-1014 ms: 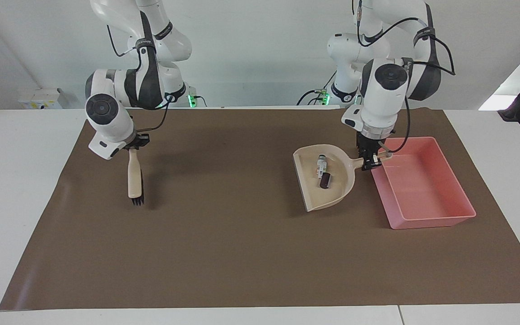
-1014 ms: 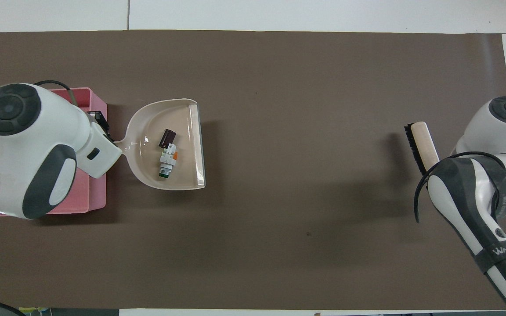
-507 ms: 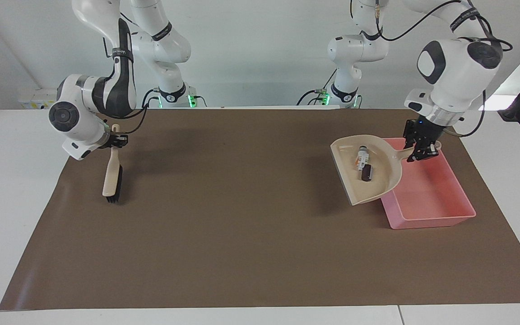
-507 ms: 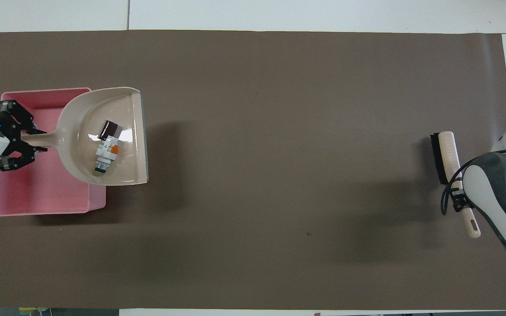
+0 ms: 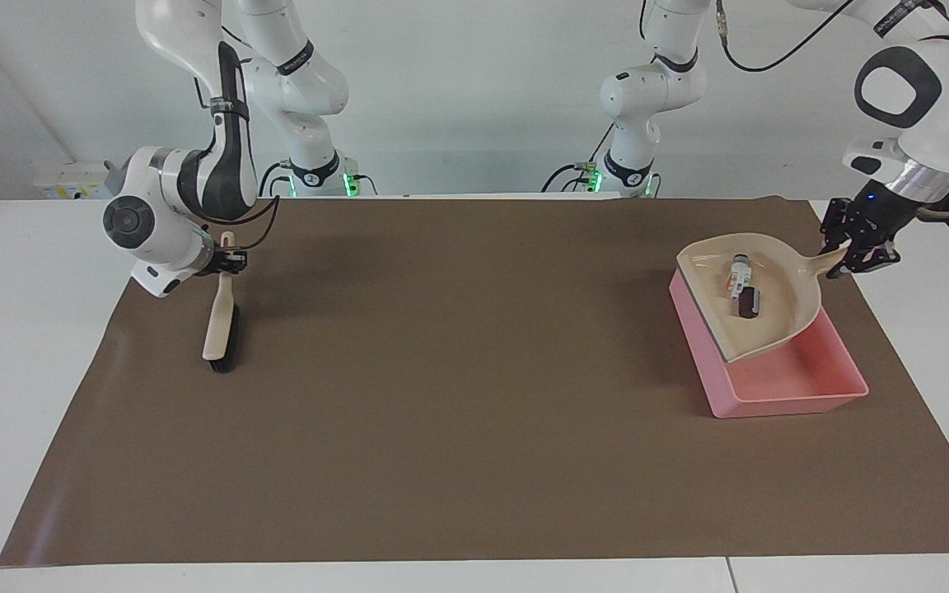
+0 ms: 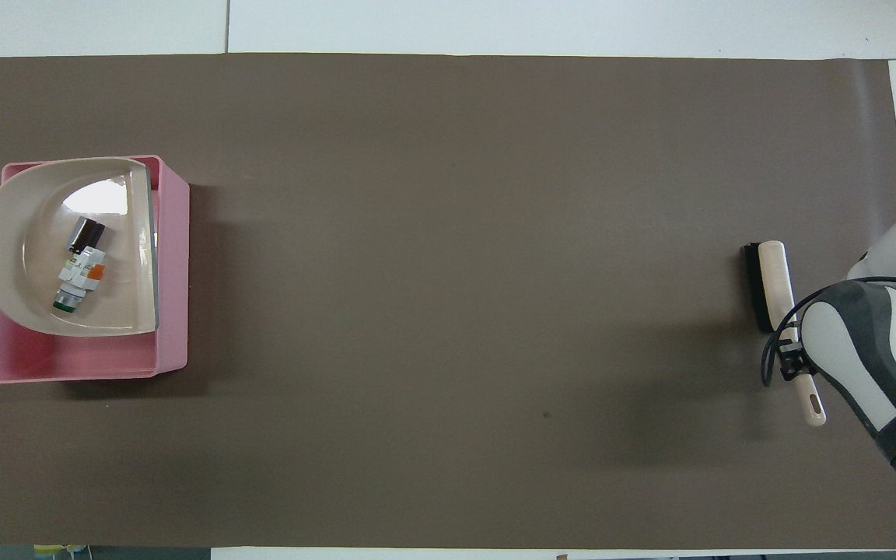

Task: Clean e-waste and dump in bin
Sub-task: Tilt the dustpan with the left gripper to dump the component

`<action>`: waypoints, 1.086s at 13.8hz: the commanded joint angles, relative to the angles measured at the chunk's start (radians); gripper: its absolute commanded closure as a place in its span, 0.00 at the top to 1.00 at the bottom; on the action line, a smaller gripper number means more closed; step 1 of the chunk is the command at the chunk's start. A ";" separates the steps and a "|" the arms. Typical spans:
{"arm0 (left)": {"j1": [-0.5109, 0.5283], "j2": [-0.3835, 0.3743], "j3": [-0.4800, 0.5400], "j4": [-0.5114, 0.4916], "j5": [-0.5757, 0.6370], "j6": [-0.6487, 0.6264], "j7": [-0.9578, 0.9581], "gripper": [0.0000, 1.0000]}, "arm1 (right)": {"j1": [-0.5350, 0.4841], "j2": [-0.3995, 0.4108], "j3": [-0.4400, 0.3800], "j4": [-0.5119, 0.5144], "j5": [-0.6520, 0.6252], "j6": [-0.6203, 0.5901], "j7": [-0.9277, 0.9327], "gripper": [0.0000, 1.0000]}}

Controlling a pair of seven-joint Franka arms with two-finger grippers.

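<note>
My left gripper (image 5: 853,257) is shut on the handle of the beige dustpan (image 5: 781,284), holding it above the bin (image 5: 804,375), a shallow pink tray. The e-waste lies in the pan: a white piece with green marks (image 5: 739,275) and a dark piece (image 5: 748,305). In the overhead view the dustpan (image 6: 20,233) covers most of the bin (image 6: 172,264), with the white piece (image 6: 78,278) beside the dark piece (image 6: 87,232). My right gripper (image 5: 226,257) is shut on the handle of a brush (image 5: 220,321), whose bristles rest on the mat.
A brown mat (image 5: 474,412) covers most of the white table. The brush (image 6: 773,284) and my right gripper (image 6: 792,359) are at the right arm's end of the mat. The bin sits near the mat's edge at the left arm's end.
My left gripper has carried the dustpan with the e-waste from beside the bin to over it. My right gripper has lowered the brush a little at the right arm's end of the table.
</note>
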 commanded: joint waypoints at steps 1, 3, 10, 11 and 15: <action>0.041 0.049 -0.004 0.103 0.034 -0.074 0.034 0.00 | -0.009 -0.027 0.004 -0.034 0.027 0.033 0.013 0.00; 0.038 0.056 -0.006 0.117 0.129 -0.076 0.054 0.00 | -0.009 -0.027 0.004 -0.040 0.028 0.035 0.012 0.72; 0.024 0.077 -0.013 0.184 0.203 -0.139 0.074 0.00 | 0.011 -0.059 0.013 0.045 0.028 -0.021 0.012 1.00; 0.026 0.077 -0.016 0.191 0.203 -0.148 0.074 0.00 | 0.032 -0.074 0.013 0.073 0.028 -0.022 0.016 1.00; 0.023 0.053 -0.027 0.197 0.155 -0.176 0.073 0.00 | 0.074 -0.102 0.013 0.226 0.026 -0.010 0.017 1.00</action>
